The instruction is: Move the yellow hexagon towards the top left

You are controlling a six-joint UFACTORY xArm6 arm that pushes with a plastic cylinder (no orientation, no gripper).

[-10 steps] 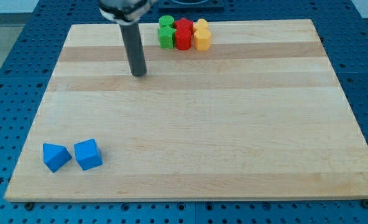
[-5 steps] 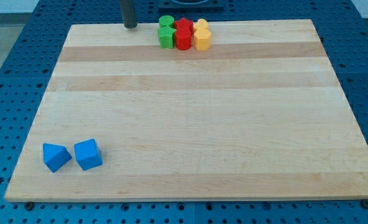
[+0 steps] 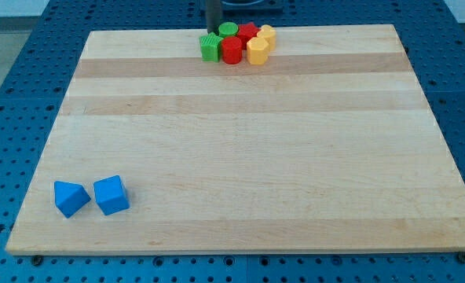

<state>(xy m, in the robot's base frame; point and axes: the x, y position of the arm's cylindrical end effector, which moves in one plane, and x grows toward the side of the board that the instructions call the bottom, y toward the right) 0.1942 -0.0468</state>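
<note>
The yellow hexagon [image 3: 257, 51] sits at the right end of a tight cluster at the board's top edge, a little left of centre. Left of it stand a red block [image 3: 232, 50] and a green block [image 3: 210, 47]. Behind these are a green round block [image 3: 228, 31], a second red block [image 3: 248, 33] and a second yellow block [image 3: 267, 34]. My tip [image 3: 214, 33] is at the cluster's top left, just above the front green block and against the green round block. It is well left of the yellow hexagon.
Two blue blocks, a triangular one [image 3: 71, 197] and a cube [image 3: 111, 195], lie near the bottom left of the wooden board [image 3: 240, 157]. The board rests on a blue perforated table.
My tip has moved up to the board's top edge, then right to the cluster. The back row of green, red and yellow blocks has shifted right.
</note>
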